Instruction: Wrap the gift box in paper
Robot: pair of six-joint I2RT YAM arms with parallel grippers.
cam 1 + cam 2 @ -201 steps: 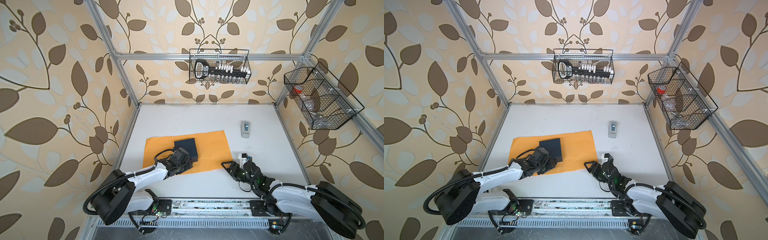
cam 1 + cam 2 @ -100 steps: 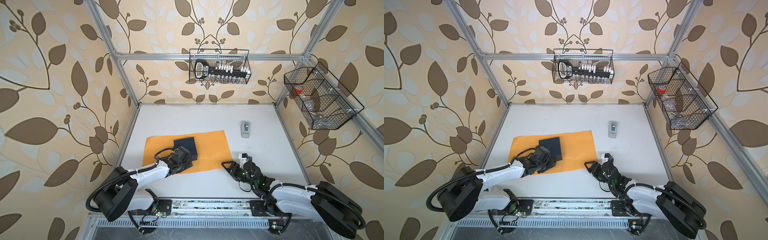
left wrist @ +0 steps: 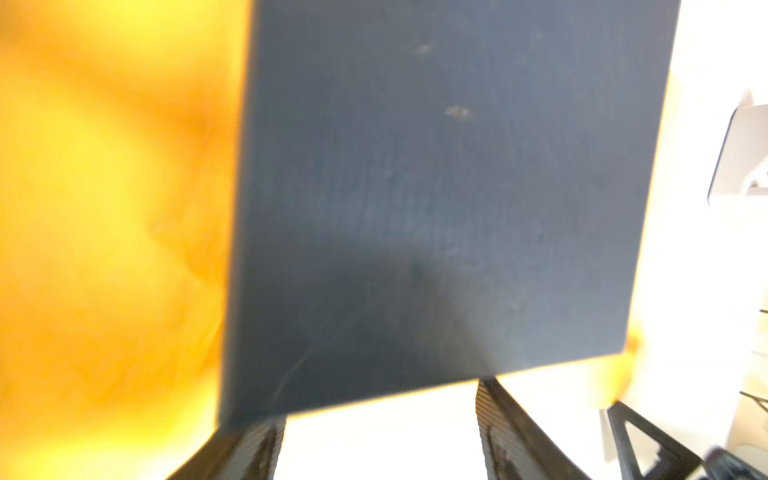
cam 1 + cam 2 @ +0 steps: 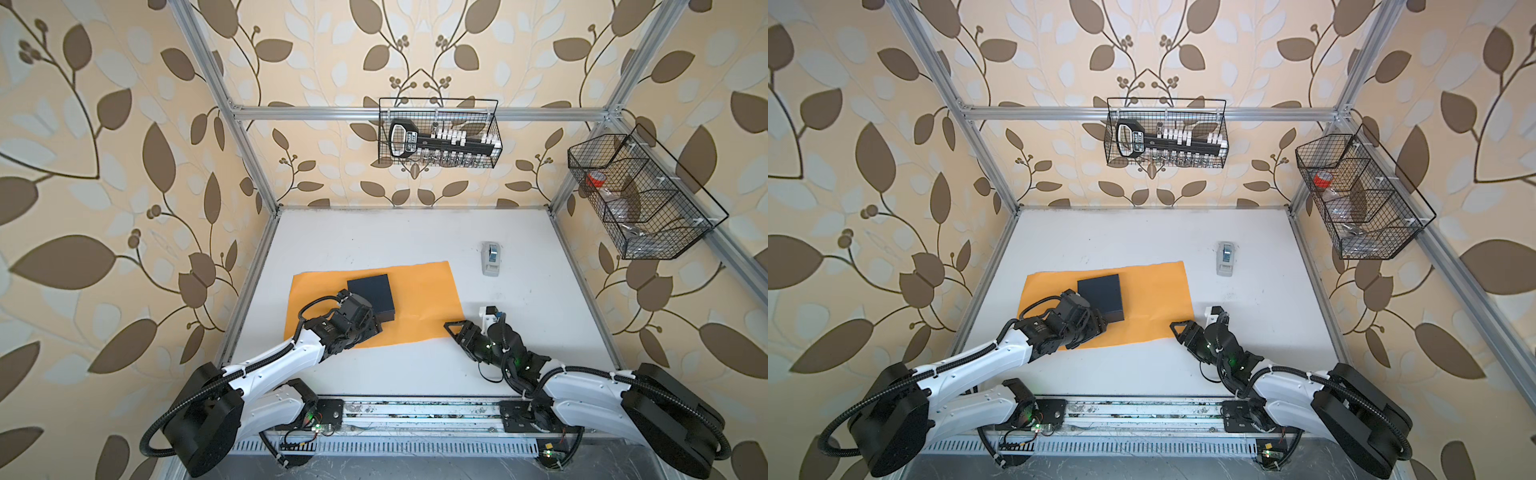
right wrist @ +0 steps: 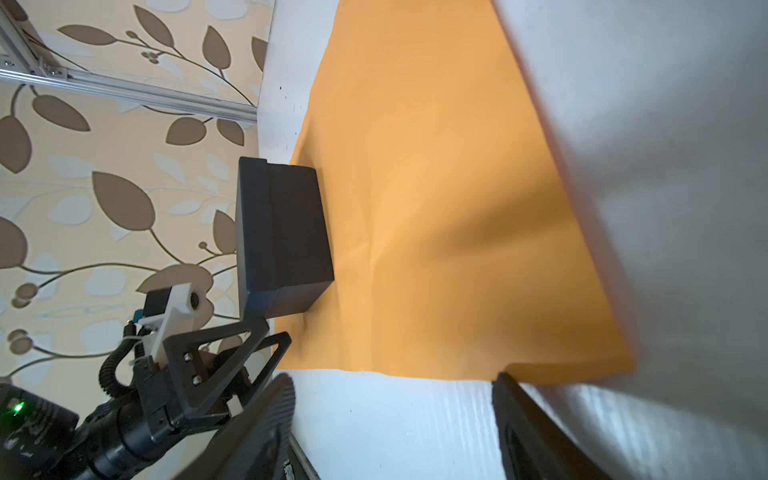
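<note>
Little has shifted since a second ago: the small matte black cardboard gift box (image 4: 371,292), the large plain orange sheet of wrapping paper (image 4: 424,299) and my right arm sit as before on the white surface (image 4: 374,237), though my left arm has moved and its end effector (image 3: 376,401) has spread its jaws. It grips nothing. The box's near edge lies dead ahead, just past the fingertips; touching or a hair apart, I cannot tell.

The box stands on the paper, whose long axis runs sideways, with about as much sheet to the box's right as to its left. My right end effector (image 5: 392,380) is wide open and empty, well to the box's right, with the sheet's near corner just beyond its fingertips.

I judge the right arm nearer the right-hand flap and best placed to fold it toward the box, while the left can steady the box.
</note>
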